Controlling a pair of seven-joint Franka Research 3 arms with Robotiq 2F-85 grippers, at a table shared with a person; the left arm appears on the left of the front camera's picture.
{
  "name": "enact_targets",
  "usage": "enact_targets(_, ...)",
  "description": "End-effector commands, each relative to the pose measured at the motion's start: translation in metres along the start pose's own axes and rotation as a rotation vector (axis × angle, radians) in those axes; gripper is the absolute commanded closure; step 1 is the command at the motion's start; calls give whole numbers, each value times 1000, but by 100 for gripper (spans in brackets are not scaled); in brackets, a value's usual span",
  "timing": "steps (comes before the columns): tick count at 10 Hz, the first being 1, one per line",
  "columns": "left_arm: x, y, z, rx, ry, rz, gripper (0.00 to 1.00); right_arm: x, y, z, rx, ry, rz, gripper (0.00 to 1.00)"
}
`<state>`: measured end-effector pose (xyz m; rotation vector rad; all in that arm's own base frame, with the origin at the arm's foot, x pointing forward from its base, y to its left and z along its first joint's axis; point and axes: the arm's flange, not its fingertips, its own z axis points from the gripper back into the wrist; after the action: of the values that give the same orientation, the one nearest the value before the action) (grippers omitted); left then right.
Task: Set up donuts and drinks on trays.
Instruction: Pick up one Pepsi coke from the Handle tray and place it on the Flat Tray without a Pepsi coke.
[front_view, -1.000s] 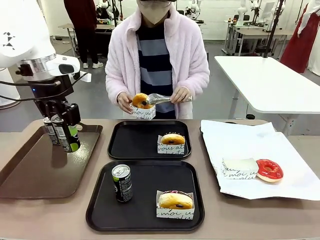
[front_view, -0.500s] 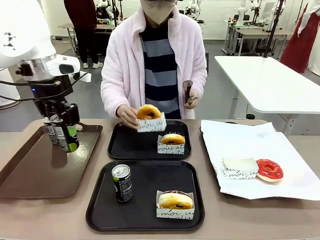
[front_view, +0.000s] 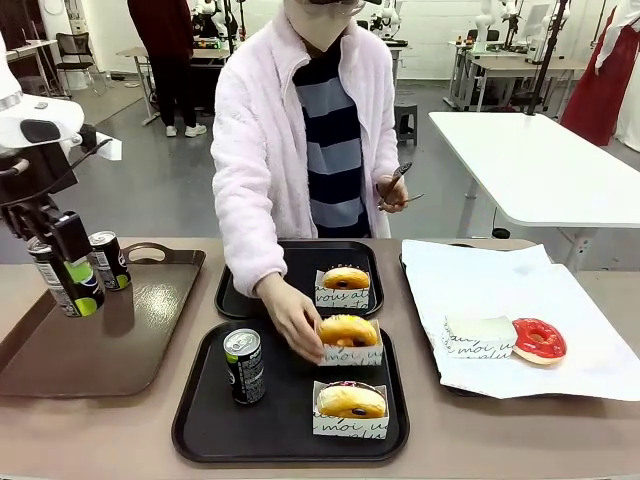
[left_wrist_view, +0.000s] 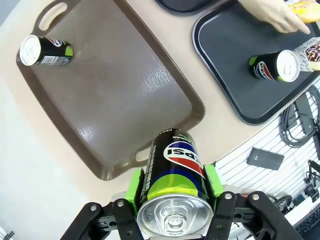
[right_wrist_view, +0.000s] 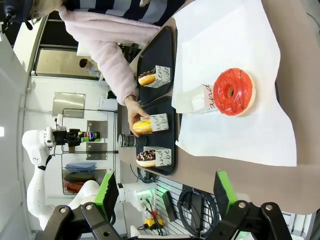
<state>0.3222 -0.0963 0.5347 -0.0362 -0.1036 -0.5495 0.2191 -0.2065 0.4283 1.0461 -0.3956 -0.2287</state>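
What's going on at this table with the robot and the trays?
The left gripper holds a can in the air by the brown tray, where another can stands. The person's hand is on a donut on the near black tray, beside a third can and a second donut. The far black tray holds one donut. The right gripper is open, empty.

A: Bright, even overhead light; shadows are faint and soft. The paper (front_view: 590, 330) is nearly washed out.
B: Glare streaks the brown tray (left_wrist_view: 125, 95), and the held can (left_wrist_view: 176, 165) glints on top. Both wrist views bow at the edges.
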Motion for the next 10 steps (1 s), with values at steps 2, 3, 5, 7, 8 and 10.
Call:
enact_targets(2,0,1,-1,3,-7,-25,41,3,0,-1,29,-18,16,0)
enact_targets(3,0,2,-2,-1,-4,-17,41,3,0,-1,29,-18,16,0)
enact_targets(5,16,-1,-9,15,2,9,41,3,0,-1,29,-18,16,0)
enact_targets(7,53,-7,-24,34,-4,75,41,3,0,-1,29,-18,16,0)
enact_targets(8,69,-12,-33,35,-3,93,41,3,0,-1,29,-18,16,0)
enact_targets(10,105,-20,-47,64,11,138,41,3,0,-1,29,-18,16,0)
